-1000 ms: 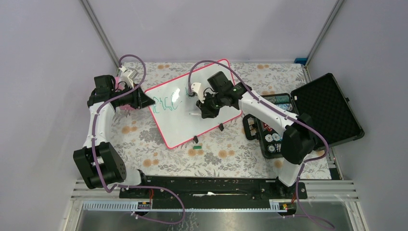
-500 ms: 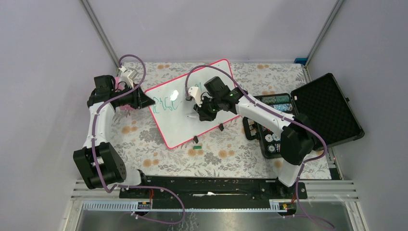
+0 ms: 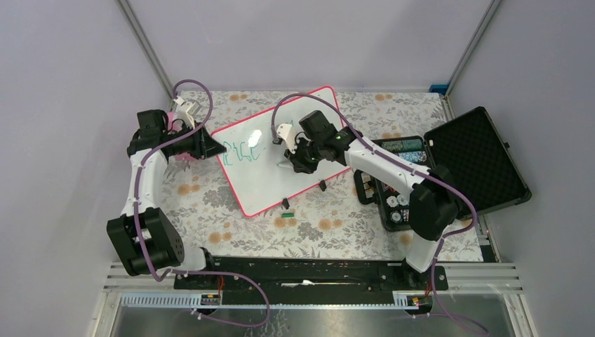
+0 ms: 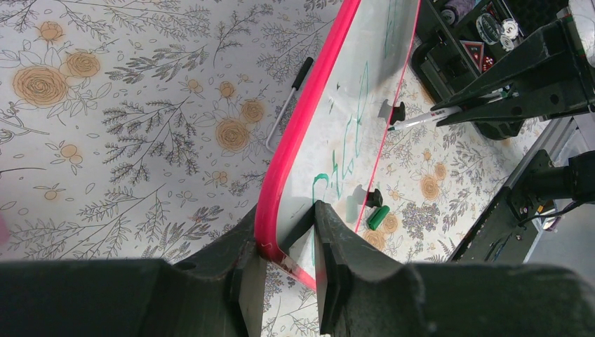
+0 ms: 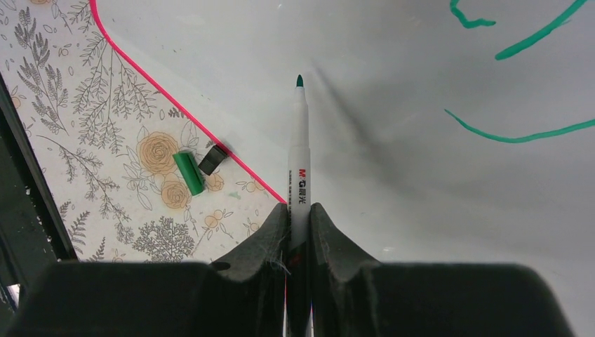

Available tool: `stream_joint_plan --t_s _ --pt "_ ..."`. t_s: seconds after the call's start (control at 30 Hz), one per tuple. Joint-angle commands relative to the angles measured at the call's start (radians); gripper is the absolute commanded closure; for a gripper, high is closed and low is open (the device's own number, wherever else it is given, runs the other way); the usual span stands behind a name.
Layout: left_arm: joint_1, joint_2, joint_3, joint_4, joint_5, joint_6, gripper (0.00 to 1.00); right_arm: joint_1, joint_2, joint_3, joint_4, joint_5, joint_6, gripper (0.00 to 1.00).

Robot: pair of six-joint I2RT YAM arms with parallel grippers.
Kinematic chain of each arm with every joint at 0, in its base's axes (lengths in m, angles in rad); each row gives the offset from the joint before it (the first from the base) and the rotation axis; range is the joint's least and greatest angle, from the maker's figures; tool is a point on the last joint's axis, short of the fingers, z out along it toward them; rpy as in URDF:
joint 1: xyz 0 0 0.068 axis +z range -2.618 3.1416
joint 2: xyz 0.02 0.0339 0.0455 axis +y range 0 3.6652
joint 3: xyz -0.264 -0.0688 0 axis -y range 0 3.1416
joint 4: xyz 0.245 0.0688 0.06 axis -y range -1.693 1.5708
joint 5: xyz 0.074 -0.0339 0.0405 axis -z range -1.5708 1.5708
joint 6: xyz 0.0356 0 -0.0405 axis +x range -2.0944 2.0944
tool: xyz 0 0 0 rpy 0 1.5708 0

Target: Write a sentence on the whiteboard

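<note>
The right end effector (image 5: 298,217) grips a white marker (image 5: 299,154) between its fingers, green tip pointing away over the whiteboard (image 5: 421,210). Tip contact with the board cannot be determined. Green strokes (image 5: 519,137) occupy the upper right. Just outside the pink frame (image 5: 175,102), a green cap (image 5: 189,173) and a black clip (image 5: 212,160) lie on the floral table (image 5: 105,140).

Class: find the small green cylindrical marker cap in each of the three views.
Top external: small green cylindrical marker cap on the floral cloth, just below the pink-red-framed whiteboard.
Left wrist: lower right of centre.
Right wrist: left of centre.
Shared landmark: the board's pink-red frame beside it.
</note>
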Motion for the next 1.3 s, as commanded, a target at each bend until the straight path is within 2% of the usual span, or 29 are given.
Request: stream_joint_plan --t_s 0.0,0.87,1.27 --pt "-0.009 -0.025 0.002 0.022 -0.012 0.054 1.0 -0.013 -0.016 0.004 0.02 -0.006 -0.006 1.0" --pt "-0.01 -0.027 0.002 0.022 -0.015 0.058 1.0 0.006 0.07 0.09 -0.007 0.001 -0.013 1.0" --pt "-0.009 -0.026 0.002 0.022 -0.019 0.06 1.0 0.027 0.081 0.07 -0.016 -0.007 -0.03 1.0"
